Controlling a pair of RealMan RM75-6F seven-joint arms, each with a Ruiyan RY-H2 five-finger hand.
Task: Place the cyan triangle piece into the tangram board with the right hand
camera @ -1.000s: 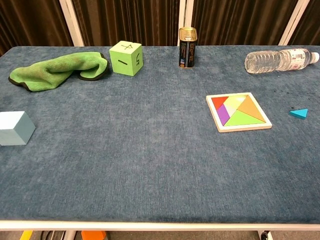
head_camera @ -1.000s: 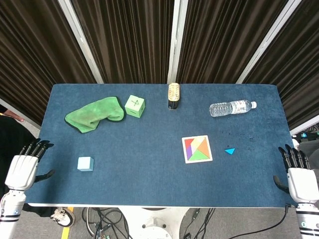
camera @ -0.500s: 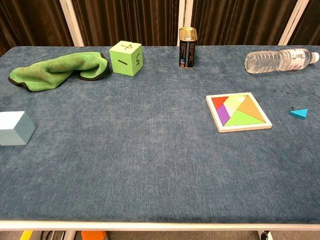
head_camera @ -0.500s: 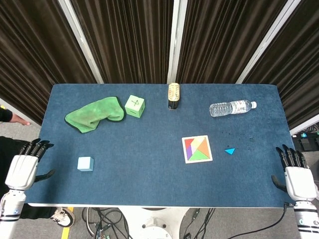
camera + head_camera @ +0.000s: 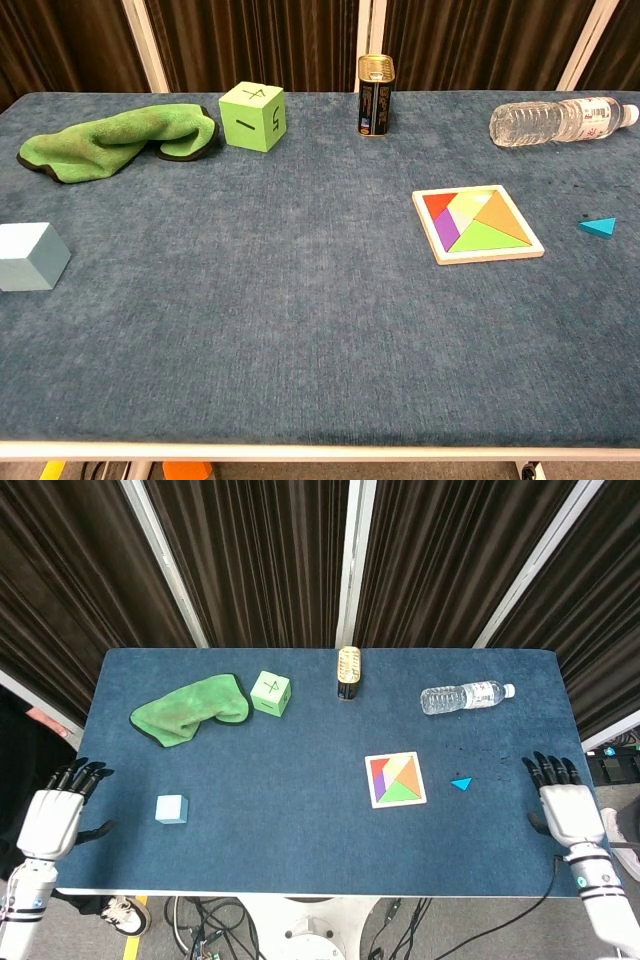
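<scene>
blue felt table (image 5: 300, 830), dark curtains (image 5: 250, 560)

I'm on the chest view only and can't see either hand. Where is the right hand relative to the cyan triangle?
Observer: In the head view the right hand is over the table's right edge, on the far side of the cyan triangle from the tangram board, with bare table between hand and triangle.
Operator: Is it holding anything?
Observer: No. Its fingers are spread and point toward the far side of the table, nothing in them.
Operator: And the left hand?
Observer: The left hand is off the table's left edge, beside the pale blue cube, fingers apart and empty.
</scene>
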